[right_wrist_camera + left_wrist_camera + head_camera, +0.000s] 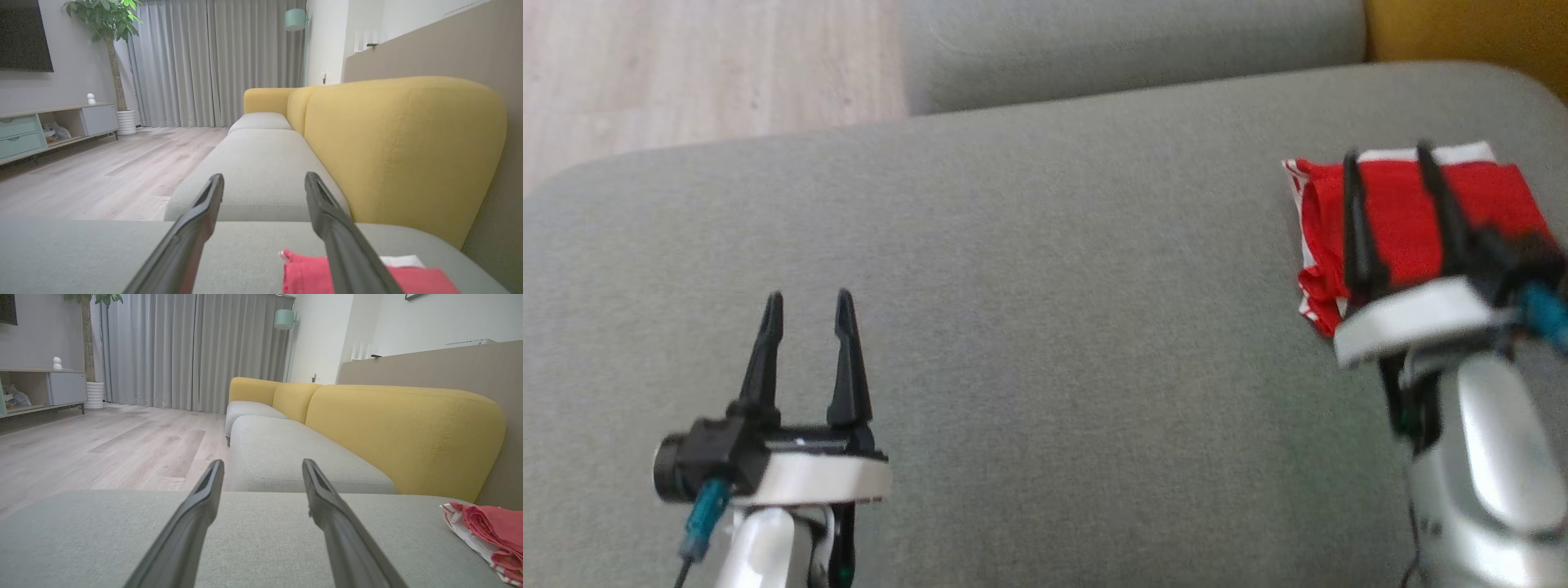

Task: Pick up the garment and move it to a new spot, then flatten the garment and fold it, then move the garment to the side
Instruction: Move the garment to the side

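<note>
1. The folded red garment [1403, 229] is seen on the grey sofa cushion [1045, 286], toward its right side.
2. The right end effector [1387, 152] is held over it, jaws spread, empty; the left end effector [809, 294] is open too.
3. Soft, light cloth is expected; all layers should be pinched at one edge.

Head view looks down; low wrist views face along the seat [265, 526], sharing the garment [490, 533].
</note>
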